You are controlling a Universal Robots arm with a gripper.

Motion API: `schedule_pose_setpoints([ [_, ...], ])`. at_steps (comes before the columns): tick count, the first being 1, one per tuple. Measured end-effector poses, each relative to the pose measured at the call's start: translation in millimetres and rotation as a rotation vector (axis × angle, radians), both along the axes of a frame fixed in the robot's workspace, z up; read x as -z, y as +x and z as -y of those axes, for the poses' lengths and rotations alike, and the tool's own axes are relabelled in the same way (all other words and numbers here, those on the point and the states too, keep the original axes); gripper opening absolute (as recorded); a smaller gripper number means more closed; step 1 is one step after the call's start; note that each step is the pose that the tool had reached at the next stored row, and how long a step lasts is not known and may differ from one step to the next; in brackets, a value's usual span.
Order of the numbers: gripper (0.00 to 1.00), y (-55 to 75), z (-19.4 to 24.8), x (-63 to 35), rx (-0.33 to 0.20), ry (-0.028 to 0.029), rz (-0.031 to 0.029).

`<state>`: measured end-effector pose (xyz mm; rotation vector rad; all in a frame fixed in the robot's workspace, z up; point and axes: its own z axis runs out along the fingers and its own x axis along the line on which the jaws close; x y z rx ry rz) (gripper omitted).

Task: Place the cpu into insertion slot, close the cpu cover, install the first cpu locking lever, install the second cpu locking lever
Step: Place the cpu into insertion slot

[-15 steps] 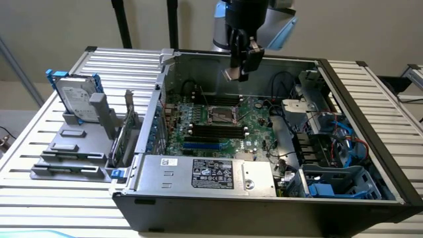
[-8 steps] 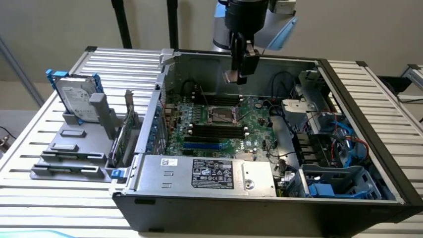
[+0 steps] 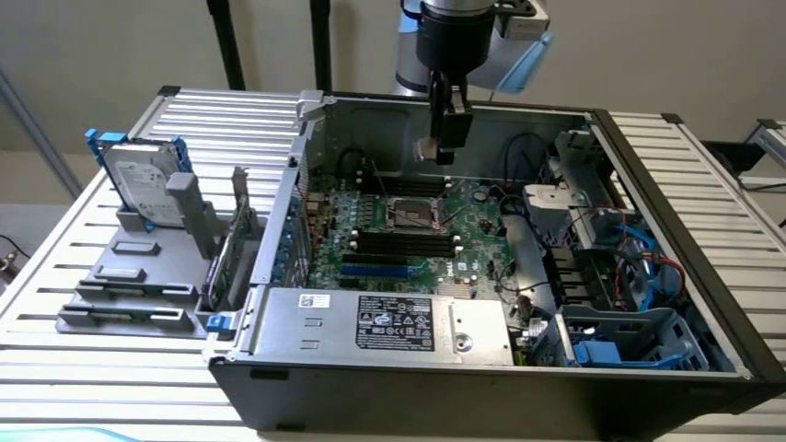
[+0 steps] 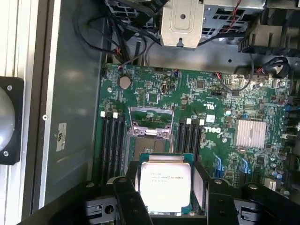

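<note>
The tool [image 3: 437, 150] hangs on the arm inside the open computer case [image 3: 491, 387], above the green motherboard [image 3: 473, 221]. In the wrist view its two black fingers [image 4: 132, 187] stand spread wide and clamp the cpu [image 4: 166, 180] by two opposite edges, so the chip sits flat between them with its face to the camera.

The cpu is a small flat square with a pale silver-tan metal lid. Fine dark lettering runs across the middle, and a thin green border shows around the edge.

It is held in the air, clear of the board and high above the near edge of the insertion slot [image 4: 150, 144], a dark square socket with a silvery rim. The cpu cover [image 4: 151, 112], a thin silver frame with a cut-out middle, is swung open and lies just beyond the socket. Long black memory slots [image 4: 113, 140] flank the socket on both sides.

The case rests on a ribbed metal worktop [image 3: 724, 166].
</note>
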<state>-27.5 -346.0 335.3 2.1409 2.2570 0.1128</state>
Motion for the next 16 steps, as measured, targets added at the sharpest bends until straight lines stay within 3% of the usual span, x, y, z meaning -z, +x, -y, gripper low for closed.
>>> schedule_pose_setpoints([
  [7,0.55,0.0,-7.2,12.8,0.025,0.0001,-0.0054],
  [16,0.55,0.0,-8.6,29.0,0.026,0.0001,-0.0100],
])
